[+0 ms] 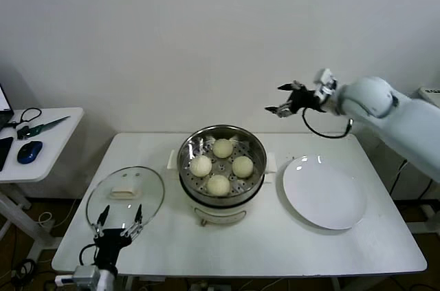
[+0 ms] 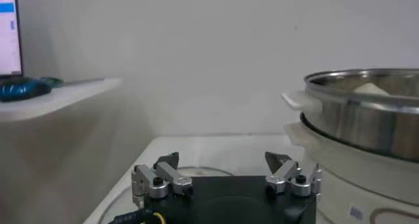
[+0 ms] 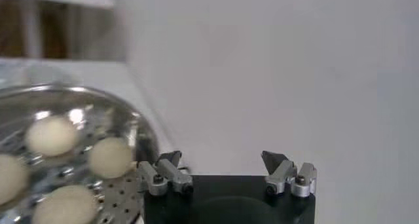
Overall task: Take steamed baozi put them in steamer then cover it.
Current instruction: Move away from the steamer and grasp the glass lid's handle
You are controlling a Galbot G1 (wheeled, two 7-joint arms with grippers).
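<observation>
Four cream-white dough buns (image 1: 220,166) sit in the shiny steel steamer (image 1: 221,193), below the spread, empty right gripper (image 1: 285,100). The left gripper (image 1: 118,224), also spread, hangs just before the clear glass lid (image 1: 125,195).

**Camera positions: three views**

Head view: we look forward and down from above onto the whole table (image 1: 275,250), steamer (image 1: 221,167) central, at a distance. Left wrist view: we sit low at the table's near-left edge, facing the wall, with the steamer (image 2: 366,120) close beside us. Right wrist view: we hover high, looking down into the steamer (image 3: 72,160). All three share the steamer.
</observation>
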